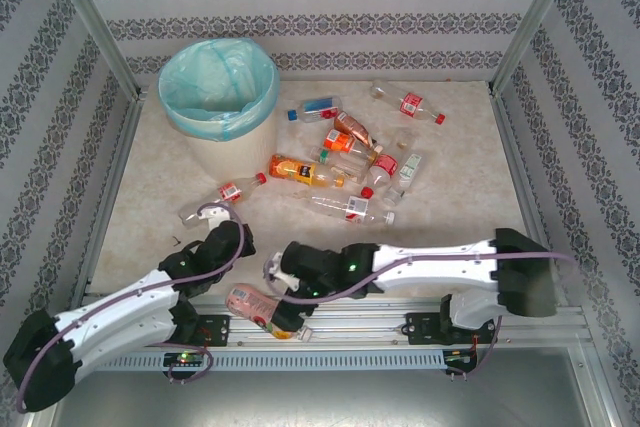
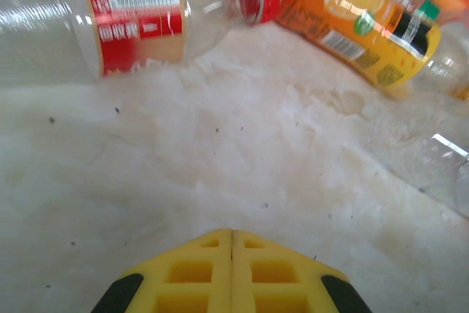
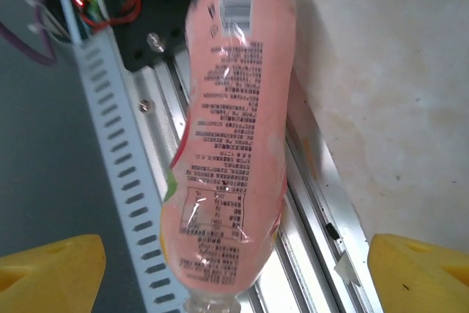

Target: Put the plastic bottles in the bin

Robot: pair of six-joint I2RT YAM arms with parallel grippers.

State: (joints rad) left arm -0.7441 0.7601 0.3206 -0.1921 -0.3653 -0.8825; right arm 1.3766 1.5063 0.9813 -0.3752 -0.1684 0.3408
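Note:
The bin point(image 1: 218, 87), a cream bucket with a turquoise liner, stands at the back left. Several plastic bottles lie to its right, among them an orange one point(image 1: 305, 171) and a red-labelled one point(image 1: 228, 193). My left gripper point(image 1: 222, 230) is shut and empty just short of that red-labelled bottle point(image 2: 139, 12), its yellow tips point(image 2: 232, 238) low over the table; the orange bottle point(image 2: 359, 23) lies beyond. A pink-labelled bottle point(image 1: 262, 309) rests on the metal rail at the near edge. My right gripper point(image 1: 277, 282) hovers open over it, the pink bottle point(image 3: 234, 144) lying between its wide-spread fingers point(image 3: 51, 273), untouched.
A clear bottle point(image 1: 350, 207) lies mid-table, and its side point(image 2: 440, 159) is to the right of my left gripper. A blue-labelled bottle point(image 1: 320, 107) and a red-labelled one point(image 1: 412, 104) lie near the back. Metal frame posts and patterned walls close in the table point(image 1: 140, 227).

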